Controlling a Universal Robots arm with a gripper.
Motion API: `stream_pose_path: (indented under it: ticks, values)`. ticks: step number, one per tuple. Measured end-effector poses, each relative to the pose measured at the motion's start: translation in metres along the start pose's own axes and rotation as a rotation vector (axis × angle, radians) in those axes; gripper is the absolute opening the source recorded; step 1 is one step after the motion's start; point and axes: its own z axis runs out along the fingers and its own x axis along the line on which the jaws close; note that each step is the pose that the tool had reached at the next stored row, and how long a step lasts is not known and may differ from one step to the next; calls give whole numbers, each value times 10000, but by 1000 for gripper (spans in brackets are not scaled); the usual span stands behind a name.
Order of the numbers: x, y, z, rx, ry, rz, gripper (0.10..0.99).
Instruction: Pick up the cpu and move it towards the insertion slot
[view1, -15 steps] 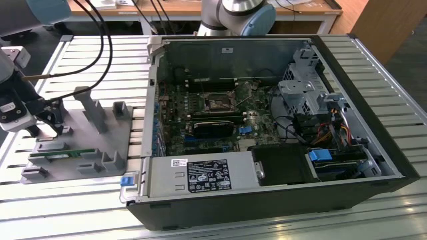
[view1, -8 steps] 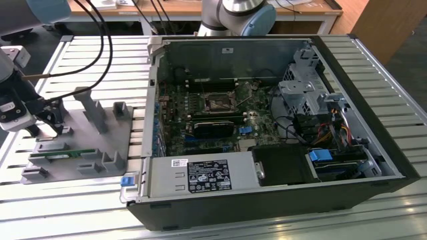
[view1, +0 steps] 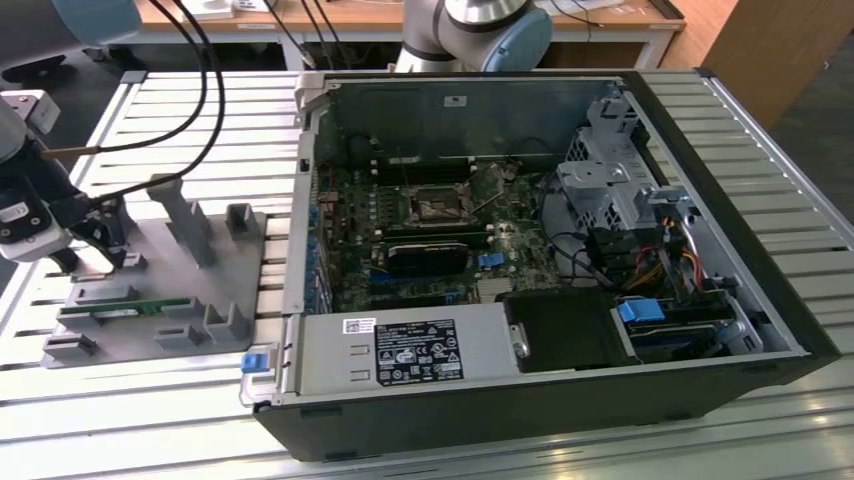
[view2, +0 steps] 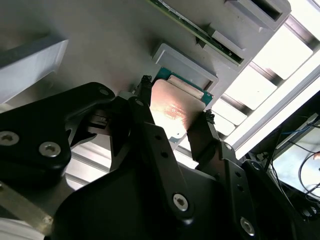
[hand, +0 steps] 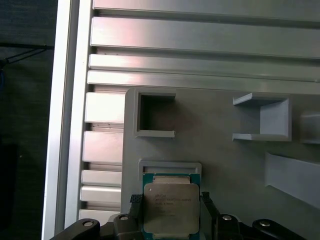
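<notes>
cpu gripped at the fixture, slot well apart

the gripper (view1: 91, 258) is at the exterior view's left, low over the grey holder plate (view1: 247, 270) on the slatted aluminium table (view1: 200, 110). in both wrist views its two black fingers (view2: 200, 135) straddle the cpu (hand: 171, 210), one at each opposite edge. they are drawn in to about the chip's width, and the tips look to be touching its green rim on both sides. so the jaws read as closed on the cpu, with nothing else between them.

the cpu lies flat, silver top up, just beside a raised grey lip (hand: 170, 166) of the holder plate. whether it has left the plate surface cannot be told. in the second wrist view the cpu (view2: 172, 112) shows a warm glare between the fingertips of the gripper (view2: 176, 99).

the insertion slot (view1: 437, 205) is the square socket with a metal frame on the green motherboard. it sits inside the open computer case (view1: 721, 200) near the exterior view's centre, well apart from the gripper. a memory stick (view1: 120, 312) lies on the same plate, nearer the exterior view's lower left, untouched.

judgement: the step in hand is the pick, at the grasp itself; the carry to the slot is not yet done. any move from here calls for an even hold on the thin edges, the chip kept level, and clearance of the grey lip and the case wall.
</notes>
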Motion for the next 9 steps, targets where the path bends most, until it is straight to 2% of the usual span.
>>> stream_pose_path:
  ticks: [9]
  values:
    - [0, 3, -28, 1, 1, 0, 537]
